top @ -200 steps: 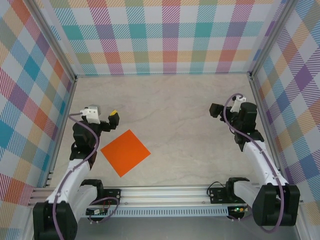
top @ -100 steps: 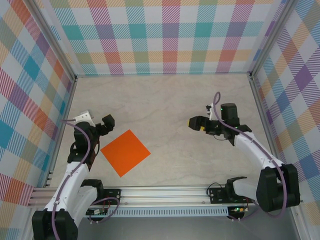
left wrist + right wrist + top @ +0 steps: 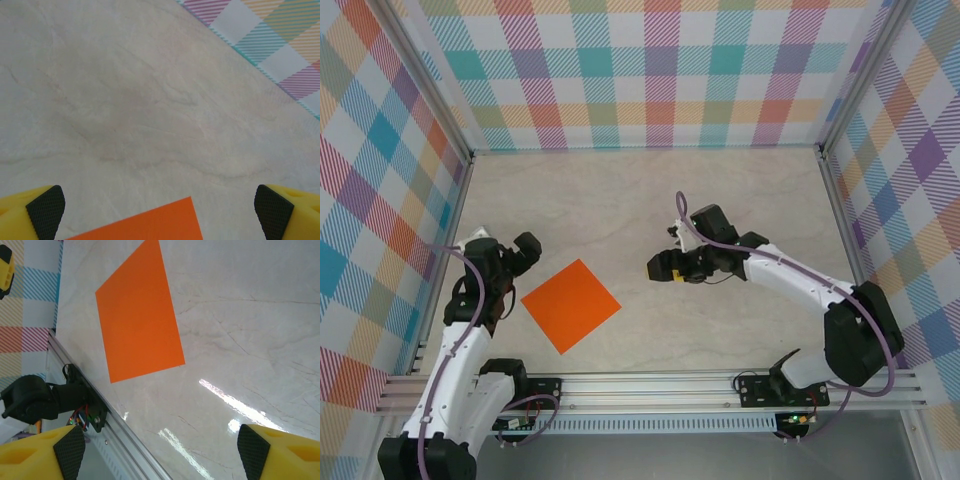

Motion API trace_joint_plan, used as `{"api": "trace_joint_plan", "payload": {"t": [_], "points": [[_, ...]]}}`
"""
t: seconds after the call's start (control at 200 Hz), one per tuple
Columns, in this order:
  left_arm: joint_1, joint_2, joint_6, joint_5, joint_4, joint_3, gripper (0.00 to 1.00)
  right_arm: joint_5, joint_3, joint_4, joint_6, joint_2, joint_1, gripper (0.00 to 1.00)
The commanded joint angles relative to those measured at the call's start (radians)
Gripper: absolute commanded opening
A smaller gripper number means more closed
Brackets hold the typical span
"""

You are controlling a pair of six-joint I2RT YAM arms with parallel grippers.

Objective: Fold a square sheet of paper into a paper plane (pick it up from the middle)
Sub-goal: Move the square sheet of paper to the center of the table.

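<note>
Square sheet of thin, bright orange paper (image 3: 571, 305) lies flat and unfolded on the pale, marble-patterned tabletop (image 3: 720, 190), turned like a diamond, near the front left. It sits exactly where it was a second ago; nothing has touched it.

What has changed is the arms. The right gripper (image 3: 660, 268) has swung in from the far right side of the table, through the middle, and now hovers right of the sheet, apart from it. Its wrist view looks across the whole sheet (image 3: 139, 315) towards the aluminium front rail (image 3: 125, 432), with the yellow, black-padded fingers (image 3: 70, 450) spread wide and nothing between them. The left gripper (image 3: 525, 248) has drawn back a little towards the left wall and hangs just beside the sheet's upper-left edge. Its jaws are also wide open and empty, and one corner of the sheet (image 3: 150, 225) shows between them at the bottom of the left wrist view.

Judging by this, folding has not begun: only the right arm is closing in on the paper, and the pick-up by its right corner is the step now in hand.
</note>
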Motion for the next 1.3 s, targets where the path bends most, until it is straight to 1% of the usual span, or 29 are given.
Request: {"api": "trace_joint_plan", "payload": {"t": [0.0, 0.085, 0.125, 0.23, 0.295, 0.36, 0.41, 0.46, 0.55, 0.65, 0.78, 0.845, 0.9, 1.01, 1.08, 1.19, 1.3], "points": [[0.003, -0.026, -0.05, 0.047, -0.105, -0.004, 1.0, 0.035, 0.001, 0.023, -0.02, 0.032, 0.032, 0.78], [0.003, -0.016, -0.061, 0.088, -0.164, 0.016, 1.0, 0.111, -0.004, 0.048, 0.001, 0.03, 0.063, 0.75], [0.003, -0.007, -0.052, 0.126, -0.204, 0.039, 1.0, 0.13, -0.011, 0.062, 0.026, 0.022, 0.073, 0.74], [0.003, 0.01, -0.054, 0.189, -0.292, 0.076, 1.0, 0.112, -0.016, 0.077, 0.087, 0.013, 0.109, 0.73], [0.003, 0.018, -0.04, 0.238, -0.291, 0.07, 1.0, 0.112, -0.022, 0.1, 0.097, 0.016, 0.152, 0.71], [0.003, 0.025, -0.052, 0.234, -0.313, 0.067, 1.0, 0.129, -0.015, 0.096, 0.121, 0.037, 0.173, 0.69], [0.003, 0.023, -0.033, 0.243, -0.329, 0.068, 1.0, 0.125, -0.011, 0.104, 0.13, 0.056, 0.179, 0.68], [0.003, 0.004, -0.028, 0.204, -0.352, 0.064, 1.0, 0.119, 0.004, 0.098, 0.139, 0.079, 0.187, 0.68], [0.002, -0.046, -0.06, 0.115, -0.379, 0.041, 1.0, 0.084, 0.033, 0.111, 0.13, 0.127, 0.218, 0.68], [0.003, -0.08, -0.087, 0.088, -0.392, 0.043, 1.0, 0.058, 0.085, 0.127, 0.13, 0.209, 0.245, 0.65], [0.003, -0.091, -0.103, 0.004, -0.47, 0.084, 1.0, 0.01, 0.183, 0.131, 0.127, 0.334, 0.278, 0.61], [0.003, -0.096, -0.119, -0.017, -0.484, 0.09, 1.0, -0.01, 0.234, 0.128, 0.12, 0.384, 0.295, 0.59], [0.002, -0.099, -0.132, -0.037, -0.493, 0.093, 1.0, -0.011, 0.274, 0.12, 0.119, 0.426, 0.308, 0.57], [0.002, -0.101, -0.157, -0.114, -0.519, 0.101, 1.0, -0.009, 0.333, 0.108, 0.118, 0.487, 0.335, 0.54], [0.002, -0.101, -0.164, -0.139, -0.525, 0.104, 1.0, -0.006, 0.357, 0.101, 0.119, 0.515, 0.348, 0.53], [0.002, -0.102, -0.172, -0.166, -0.525, 0.104, 1.0, -0.038, 0.425, 0.092, 0.11, 0.58, 0.366, 0.52], [0.002, -0.099, -0.152, -0.128, -0.497, 0.091, 1.0, 0.037, 0.556, -0.013, 0.088, 0.674, 0.376, 0.53]]}}
